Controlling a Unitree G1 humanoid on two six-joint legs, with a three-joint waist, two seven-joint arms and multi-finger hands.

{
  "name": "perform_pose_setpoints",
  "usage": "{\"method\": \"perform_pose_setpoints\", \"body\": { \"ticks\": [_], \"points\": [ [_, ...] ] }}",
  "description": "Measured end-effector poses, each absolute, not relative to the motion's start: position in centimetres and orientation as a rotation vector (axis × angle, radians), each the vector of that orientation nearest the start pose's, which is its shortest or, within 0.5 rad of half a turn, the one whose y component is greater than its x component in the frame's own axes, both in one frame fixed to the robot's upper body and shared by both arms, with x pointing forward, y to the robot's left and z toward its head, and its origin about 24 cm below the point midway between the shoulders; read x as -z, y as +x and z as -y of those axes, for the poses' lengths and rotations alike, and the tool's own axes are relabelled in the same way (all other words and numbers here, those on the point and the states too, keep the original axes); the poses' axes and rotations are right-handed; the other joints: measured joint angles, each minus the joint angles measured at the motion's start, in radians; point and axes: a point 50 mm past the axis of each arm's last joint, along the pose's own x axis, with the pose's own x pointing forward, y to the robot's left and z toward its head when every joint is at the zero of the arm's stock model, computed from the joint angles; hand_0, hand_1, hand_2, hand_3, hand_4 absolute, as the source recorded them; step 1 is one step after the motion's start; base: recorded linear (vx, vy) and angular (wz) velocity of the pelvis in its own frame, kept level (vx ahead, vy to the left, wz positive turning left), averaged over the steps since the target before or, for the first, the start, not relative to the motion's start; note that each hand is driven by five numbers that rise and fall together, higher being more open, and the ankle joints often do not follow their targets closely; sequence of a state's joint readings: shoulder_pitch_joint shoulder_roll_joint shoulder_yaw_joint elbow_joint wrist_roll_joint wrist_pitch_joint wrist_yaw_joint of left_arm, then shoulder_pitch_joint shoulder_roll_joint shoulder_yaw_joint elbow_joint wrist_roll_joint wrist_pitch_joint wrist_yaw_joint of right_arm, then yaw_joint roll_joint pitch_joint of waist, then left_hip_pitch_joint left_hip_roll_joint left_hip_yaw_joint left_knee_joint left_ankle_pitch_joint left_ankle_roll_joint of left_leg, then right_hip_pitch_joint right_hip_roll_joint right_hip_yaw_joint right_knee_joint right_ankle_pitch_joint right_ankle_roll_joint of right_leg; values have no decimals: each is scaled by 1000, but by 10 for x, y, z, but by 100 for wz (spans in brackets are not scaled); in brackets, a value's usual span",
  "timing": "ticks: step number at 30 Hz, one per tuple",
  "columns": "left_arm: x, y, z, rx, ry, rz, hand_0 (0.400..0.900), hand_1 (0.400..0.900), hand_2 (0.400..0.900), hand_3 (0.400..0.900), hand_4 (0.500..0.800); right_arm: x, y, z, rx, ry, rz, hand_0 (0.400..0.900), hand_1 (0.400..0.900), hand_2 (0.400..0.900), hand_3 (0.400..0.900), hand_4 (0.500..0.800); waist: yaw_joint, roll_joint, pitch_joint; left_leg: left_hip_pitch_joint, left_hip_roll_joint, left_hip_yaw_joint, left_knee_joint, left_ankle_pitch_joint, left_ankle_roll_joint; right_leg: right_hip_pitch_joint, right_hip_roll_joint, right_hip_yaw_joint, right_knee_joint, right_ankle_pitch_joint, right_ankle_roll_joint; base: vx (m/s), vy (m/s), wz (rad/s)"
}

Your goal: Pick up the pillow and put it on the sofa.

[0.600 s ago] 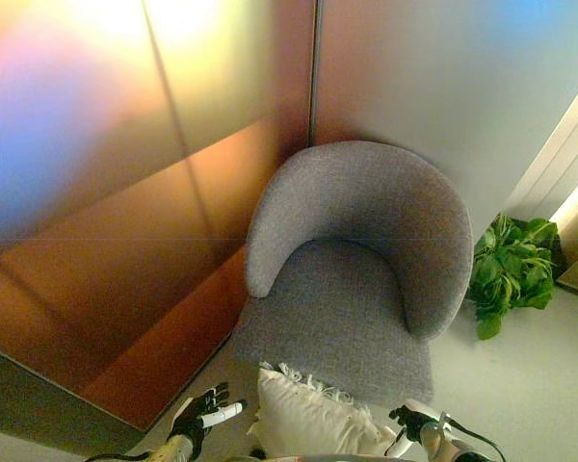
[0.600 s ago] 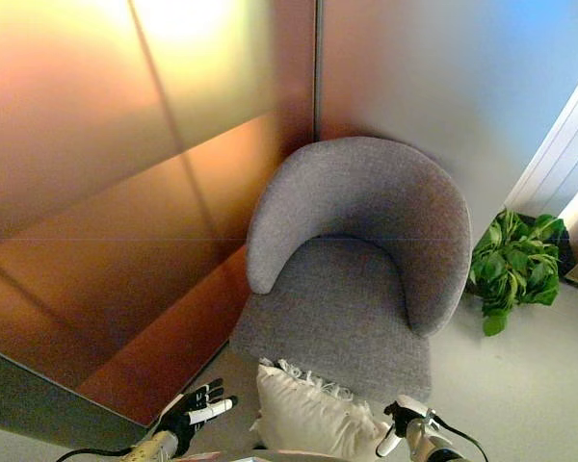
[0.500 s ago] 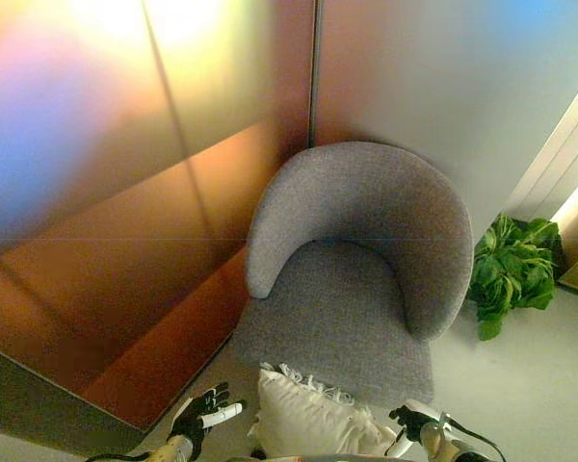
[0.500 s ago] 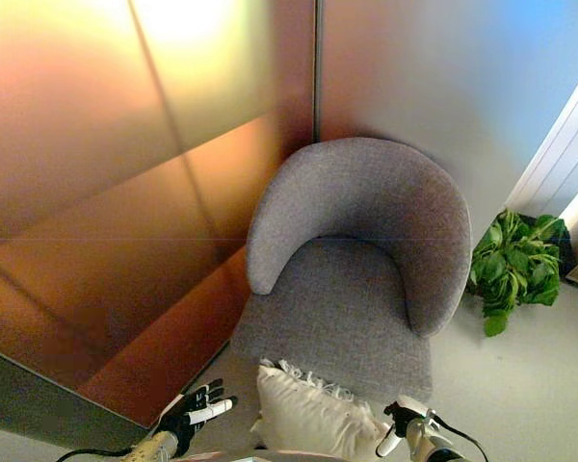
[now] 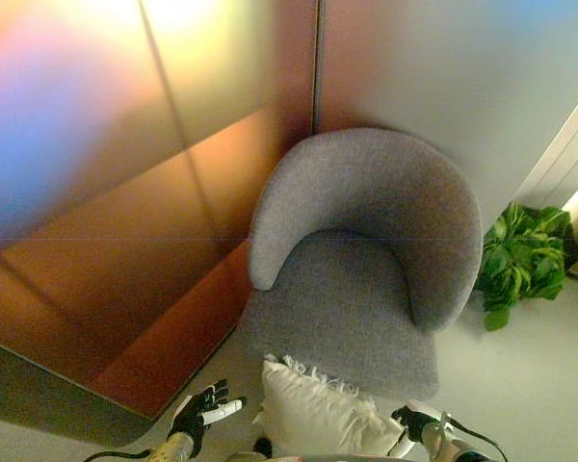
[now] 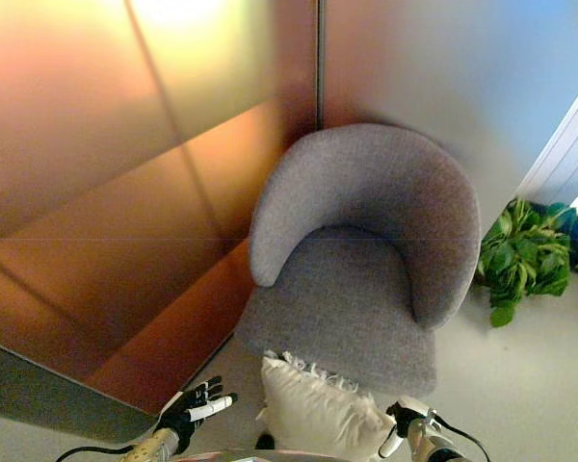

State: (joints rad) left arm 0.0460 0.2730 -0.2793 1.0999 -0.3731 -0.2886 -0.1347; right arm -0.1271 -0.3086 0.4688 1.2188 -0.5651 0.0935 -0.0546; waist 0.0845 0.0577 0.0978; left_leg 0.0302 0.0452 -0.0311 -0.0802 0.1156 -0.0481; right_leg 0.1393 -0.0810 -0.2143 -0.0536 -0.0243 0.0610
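both hands flank the pillow (image 5: 318, 422) at 6 o'clock, left hand (image 5: 202, 417) spread, right hand (image 5: 416, 428) open and empty; only the camera shifted, sofa (image 5: 366, 260) unreached.

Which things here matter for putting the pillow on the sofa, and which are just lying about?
For the job: pillow, grey sofa, left hand, right hand.
Just there: green plant, wall panels.

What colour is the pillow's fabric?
Cream-white, with a fringed upper edge; the pillow shows best in the right eye view.
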Motion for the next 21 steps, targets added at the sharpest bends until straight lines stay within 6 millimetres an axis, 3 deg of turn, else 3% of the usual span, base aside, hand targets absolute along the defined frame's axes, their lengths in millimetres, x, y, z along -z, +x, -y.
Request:
{"method": "perform_pose_setpoints", "body": {
  "ticks": [5, 8, 13, 17, 21],
  "points": [
    [133, 157, -199, 53, -33, -765, 900, 900, 900, 900, 800, 120, 186, 263, -347, -1252, -1037, 900, 900, 900, 900, 800, -1, 99, 96, -111, 4, -12, 1, 45, 5, -116, 1, -4, 21, 29, 2, -178, 82, 0],
    [124, 177, -190, 67, -58, -690, 900, 900, 900, 900, 800, 100, 218, 269, -290, -1301, -971, 900, 900, 900, 900, 800, -1, 133, 141, -156, 4, -13, 1, 60, 4, -171, 2, -1, 37, 34, 4, -115, 18, -1],
    [103, 214, -180, 79, -96, -563, 900, 900, 900, 900, 800, 67, 267, 265, -202, -1344, -846, 900, 900, 900, 900, 800, 0, 145, 230, -228, 5, -13, 4, 82, 5, -273, 2, 16, 101, 33, 3, -79, 18, -5],
    [83, 245, -175, 75, -112, -465, 900, 900, 900, 900, 800, 46, 291, 265, -150, -1366, -794, 900, 900, 900, 900, 800, -1, 147, 287, -277, -7, -12, 14, 91, 13, -367, -18, 30, 197, 5, 10, -41, 23, -4],
    [68, 262, -170, 76, -117, -392, 900, 900, 900, 900, 800, 27, 310, 264, -120, -1387, -746, 900, 900, 900, 900, 800, 0, 150, 326, -329, -23, 3, 30, 99, 21, -474, -45, 55, 316, -38, 17, -38, 26, -1]
  ]
}}
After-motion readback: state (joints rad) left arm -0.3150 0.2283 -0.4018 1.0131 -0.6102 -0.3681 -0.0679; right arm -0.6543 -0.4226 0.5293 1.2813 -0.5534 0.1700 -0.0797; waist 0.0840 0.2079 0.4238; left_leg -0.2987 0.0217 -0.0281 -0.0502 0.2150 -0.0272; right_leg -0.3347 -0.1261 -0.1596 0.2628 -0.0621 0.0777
